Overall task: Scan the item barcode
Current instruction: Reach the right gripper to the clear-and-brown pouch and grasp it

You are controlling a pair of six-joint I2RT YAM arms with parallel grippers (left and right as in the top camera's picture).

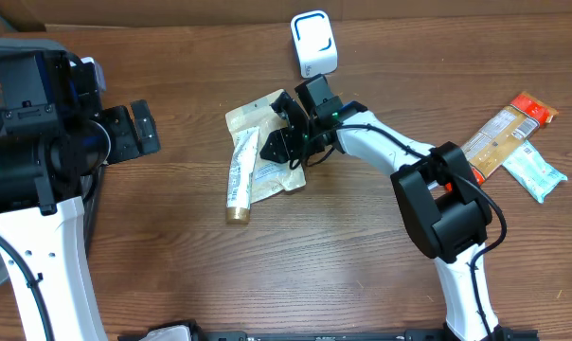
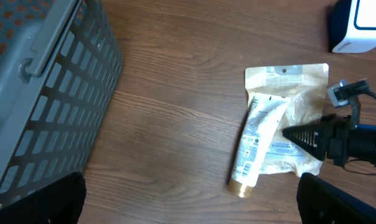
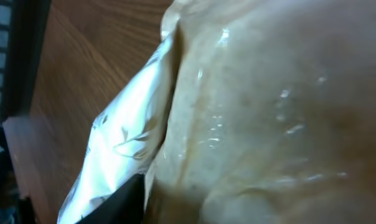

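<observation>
You have one tan pouch [image 1: 255,116] mid-table, with one white gold-capped tube [image 1: 241,175] lying across its left side. One white barcode scanner [image 1: 313,43] stands just behind them. Your right gripper [image 1: 288,142] sits at the pouch's right edge. Its wrist view is filled by wrinkled plastic, and its jaws are partly open and closing. Your left gripper [image 1: 133,131] hangs wide open, holding nothing, beside one grey basket [image 2: 45,93]. Two snack packets [image 1: 502,137] lie far right.
</observation>
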